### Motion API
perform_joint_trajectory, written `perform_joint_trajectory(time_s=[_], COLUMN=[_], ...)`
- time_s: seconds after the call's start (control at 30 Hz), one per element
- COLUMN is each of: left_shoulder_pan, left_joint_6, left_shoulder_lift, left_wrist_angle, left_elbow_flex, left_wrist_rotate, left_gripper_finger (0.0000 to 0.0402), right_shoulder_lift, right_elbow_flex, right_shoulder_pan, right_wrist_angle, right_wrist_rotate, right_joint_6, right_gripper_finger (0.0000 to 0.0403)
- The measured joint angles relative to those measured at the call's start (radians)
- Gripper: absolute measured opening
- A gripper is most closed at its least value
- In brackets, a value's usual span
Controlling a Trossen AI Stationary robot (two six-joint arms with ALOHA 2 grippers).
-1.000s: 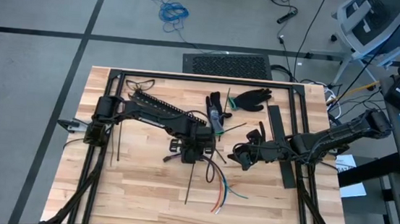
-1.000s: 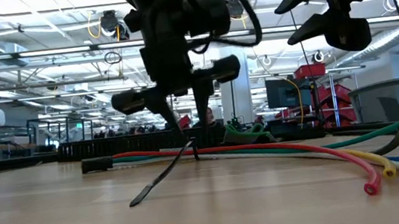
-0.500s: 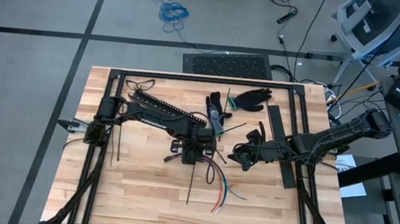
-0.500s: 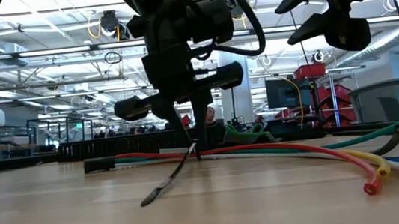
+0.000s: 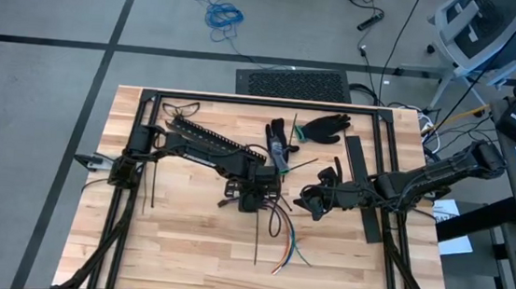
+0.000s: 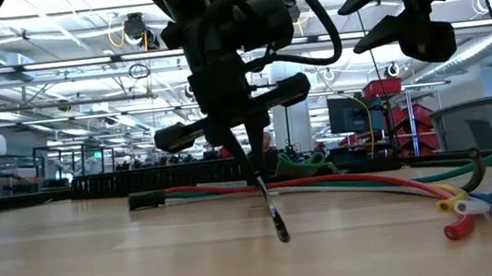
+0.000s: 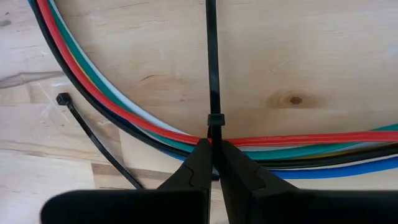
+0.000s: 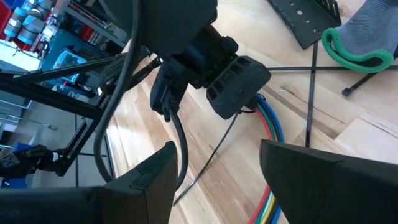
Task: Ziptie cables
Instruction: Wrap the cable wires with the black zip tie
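Left tool [image 7: 213, 163] clamped on ziptie [image 7: 212, 68]; strip crosses cables [image 7: 124, 118] squarely. Right tool [image 8: 214, 163] apart.

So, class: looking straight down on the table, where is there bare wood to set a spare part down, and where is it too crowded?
Free: the near-left wood between the table frame and the cables, and the near-right corner. Crowded: the centre, where the left gripper pinches a ziptie over the cables, the right gripper beside it, and gloves at the far edge.
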Motion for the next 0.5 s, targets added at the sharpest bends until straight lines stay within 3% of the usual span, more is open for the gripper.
perform_joint_trajectory(time_s=[0.33, 0.5], left_shoulder_pan=[-0.005, -0.018], left_joint_6=[-0.003, -0.054], left_shoulder_lift=[-0.007, -0.046], left_wrist_angle=[-0.004, -0.004], left_elbow_flex=[0.000, 0.000], left_wrist_rotate=[-0.003, -0.009], left_gripper_finger=[0.0022, 0.0022], right_shoulder_lift=[0.000, 0.000], right_elbow_flex=[0.000, 0.000], right_shoulder_pan=[0.000, 0.024], right_wrist_angle=[0.048, 0.024], right_wrist_rotate=[-0.009, -0.090], right_joint_6=[-0.007, -0.007], right_gripper_finger=[0.0215, 0.0215])
